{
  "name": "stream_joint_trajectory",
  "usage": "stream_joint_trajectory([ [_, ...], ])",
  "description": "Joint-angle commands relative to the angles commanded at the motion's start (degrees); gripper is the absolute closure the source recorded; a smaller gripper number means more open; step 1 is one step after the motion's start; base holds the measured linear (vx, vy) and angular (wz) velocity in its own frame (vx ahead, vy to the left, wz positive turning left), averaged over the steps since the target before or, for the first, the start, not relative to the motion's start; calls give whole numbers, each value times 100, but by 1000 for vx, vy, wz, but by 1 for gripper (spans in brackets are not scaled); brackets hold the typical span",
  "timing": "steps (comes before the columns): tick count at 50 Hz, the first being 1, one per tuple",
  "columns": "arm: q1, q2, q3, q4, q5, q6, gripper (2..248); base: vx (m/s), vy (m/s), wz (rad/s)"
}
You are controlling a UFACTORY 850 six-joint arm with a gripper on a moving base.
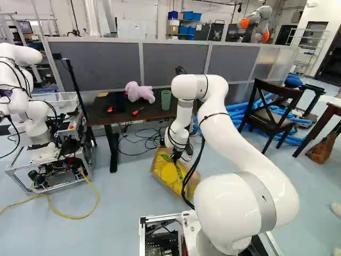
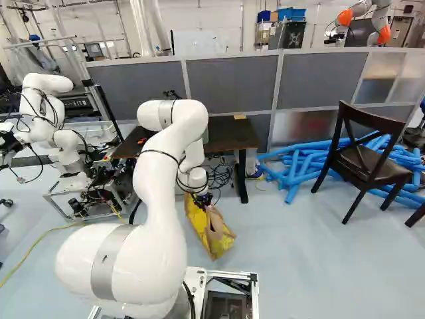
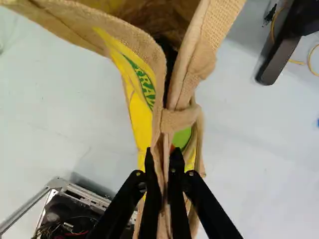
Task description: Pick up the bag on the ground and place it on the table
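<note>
My end effector (image 3: 162, 153) is clamped on the bag (image 3: 138, 107), near the bench (image 2: 230, 136); thin edge pinch could slip on lift.

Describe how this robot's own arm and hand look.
The arm is glossy white, with thick rounded tubes and bulbous joints; a broad grey band circles the large lower one. Black cables run outside it, held by thin black straps. The hand is black, with two slim straight fingers on angled linkages.
</note>
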State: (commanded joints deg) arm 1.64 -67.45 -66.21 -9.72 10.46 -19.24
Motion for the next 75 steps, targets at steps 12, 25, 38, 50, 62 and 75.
stream_joint_trajectory([
  [12,8,350,470,0,0,0,228,0,0,0],
  [25,18,729,968,0,0,0,228,0,0,0],
  [38,22,1103,1427,0,0,0,228,0,0,0],
  [50,21,1399,1661,0,0,0,228,0,0,0],
  [62,21,1692,1861,0,-21,0,228,0,0,0],
  [75,20,2004,2047,0,-146,0,228,0,0,0],
])
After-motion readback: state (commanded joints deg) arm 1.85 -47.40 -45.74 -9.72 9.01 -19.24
